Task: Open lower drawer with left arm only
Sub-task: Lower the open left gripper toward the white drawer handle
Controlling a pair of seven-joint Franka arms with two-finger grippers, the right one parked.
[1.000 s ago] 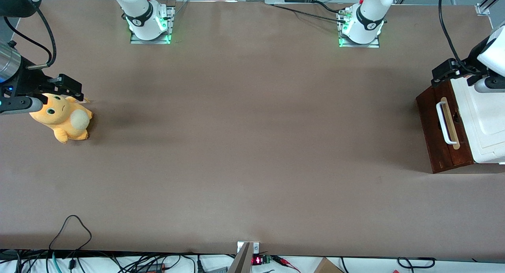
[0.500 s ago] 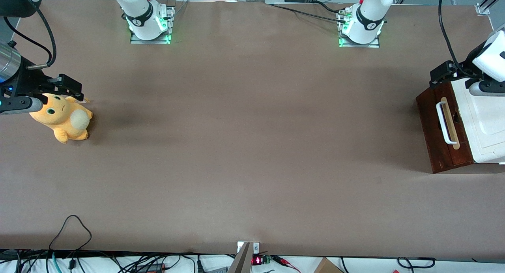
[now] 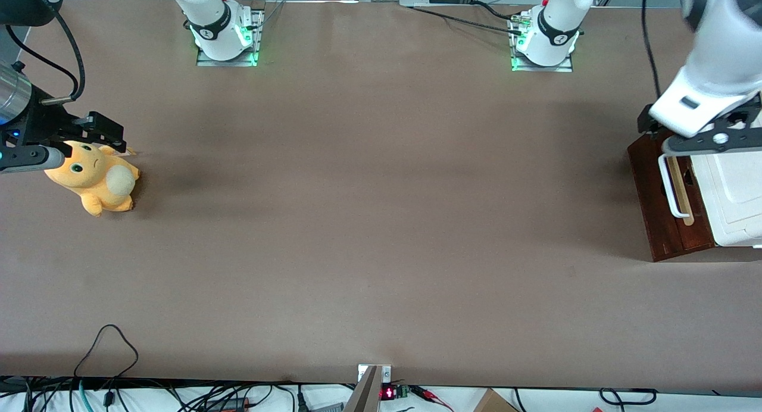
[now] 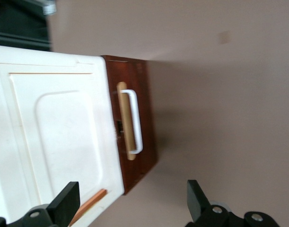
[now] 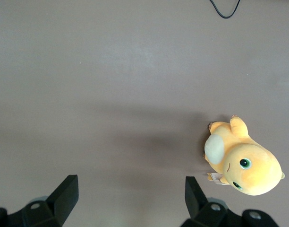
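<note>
Your tool hangs above the cabinet at the working arm's end of the bench, its fingers spread wide apart and gripping nothing. The left arm covers the cabinet's farther corner. The lower drawer looks closed, its white handle untouched. The cabinet is cut off at the frame edge, so you see only part of it.

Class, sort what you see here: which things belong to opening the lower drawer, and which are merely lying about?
Belongs to the job:
- dark reddish-brown wooden lower drawer, shut
- its white bar handle
- left arm's black-and-white gripper, fingers open, above the cabinet

Lying about:
- orange plush toy, toward the parked arm's end
- cabinet's white moulded top
</note>
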